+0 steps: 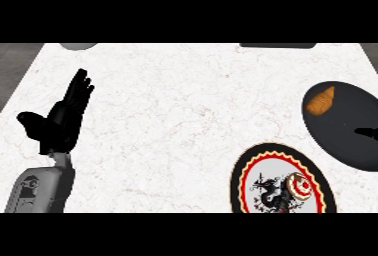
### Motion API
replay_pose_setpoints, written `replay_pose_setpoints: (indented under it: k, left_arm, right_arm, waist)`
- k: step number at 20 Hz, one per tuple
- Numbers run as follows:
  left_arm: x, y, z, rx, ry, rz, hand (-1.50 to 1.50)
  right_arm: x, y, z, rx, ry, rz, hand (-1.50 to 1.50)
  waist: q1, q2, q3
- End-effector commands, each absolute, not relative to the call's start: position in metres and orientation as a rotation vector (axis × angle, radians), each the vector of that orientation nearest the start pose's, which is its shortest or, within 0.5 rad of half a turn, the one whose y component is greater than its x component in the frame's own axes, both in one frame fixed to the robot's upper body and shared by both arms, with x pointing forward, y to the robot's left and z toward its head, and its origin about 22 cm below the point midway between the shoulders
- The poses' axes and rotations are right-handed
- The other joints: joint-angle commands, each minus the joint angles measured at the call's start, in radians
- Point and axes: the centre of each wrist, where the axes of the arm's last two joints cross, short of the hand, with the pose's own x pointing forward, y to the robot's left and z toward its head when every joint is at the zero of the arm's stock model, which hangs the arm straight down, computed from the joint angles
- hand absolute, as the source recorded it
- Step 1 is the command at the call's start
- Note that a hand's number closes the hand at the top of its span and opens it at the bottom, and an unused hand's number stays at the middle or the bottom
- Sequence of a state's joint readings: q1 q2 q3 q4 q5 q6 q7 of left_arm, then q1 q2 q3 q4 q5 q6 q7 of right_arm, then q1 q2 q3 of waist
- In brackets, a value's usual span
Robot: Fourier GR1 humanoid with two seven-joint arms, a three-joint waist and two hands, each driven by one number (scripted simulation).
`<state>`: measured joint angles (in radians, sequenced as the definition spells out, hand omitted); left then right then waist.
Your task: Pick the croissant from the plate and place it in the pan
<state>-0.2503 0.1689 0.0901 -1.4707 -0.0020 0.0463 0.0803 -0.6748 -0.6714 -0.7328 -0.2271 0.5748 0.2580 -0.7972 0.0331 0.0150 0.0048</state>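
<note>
The orange-brown croissant (321, 100) lies inside the dark pan (347, 150), near its upper left rim. Below the pan, the patterned plate (249, 175), with a black and red rim and a dragon design, holds no food. My left hand (63, 117) rests open at the left of the counter, fingers straight and pointing up, far from both. A small black shape (366, 132) pokes in over the pan at the right edge. It looks like part of my right hand, and its pose is hidden.
The white marble counter (177, 125) spreads between my left hand and the plate. A grey rounded object (77, 46) and a dark flat object (277, 45) sit at the far edge.
</note>
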Motion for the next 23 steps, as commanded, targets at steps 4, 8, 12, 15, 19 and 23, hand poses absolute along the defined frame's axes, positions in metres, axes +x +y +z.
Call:
replay_pose_setpoints:
  k: [4,8,12,15,19,23]
  left_arm:
    - [0.299,0.274,0.046,0.187,-1.625,-0.048,0.00]
    - [0.284,0.273,0.036,0.204,-1.607,-0.040,0.00]
    - [0.280,0.287,0.042,0.214,-1.600,-0.033,0.00]
    - [0.284,0.286,0.046,0.231,-1.614,-0.020,0.00]
    - [0.282,0.277,0.042,0.224,-1.608,-0.024,0.00]
    - [0.290,0.284,0.049,0.236,-1.610,-0.025,0.00]
  right_arm:
    - [0.243,-0.556,0.032,-0.209,-1.749,0.149,-1.50]
    - [0.214,-0.588,0.061,-0.186,-1.792,0.137,-1.50]
    - [0.187,-0.605,0.071,-0.164,-1.776,0.172,-1.50]
    - [0.183,-0.614,0.091,-0.168,-1.786,0.163,-1.50]
    - [0.162,-0.609,0.061,-0.151,-1.736,0.171,-1.50]
    - [0.150,-0.619,0.079,-0.227,-1.733,0.241,-1.50]
  waist:
    - [-0.033,-0.007,-0.001]
    - [-0.044,-0.017,-0.001]
    - [-0.057,-0.025,-0.002]
    - [-0.060,-0.024,-0.003]
    - [-0.067,-0.024,-0.002]
    - [-0.064,-0.020,-0.002]
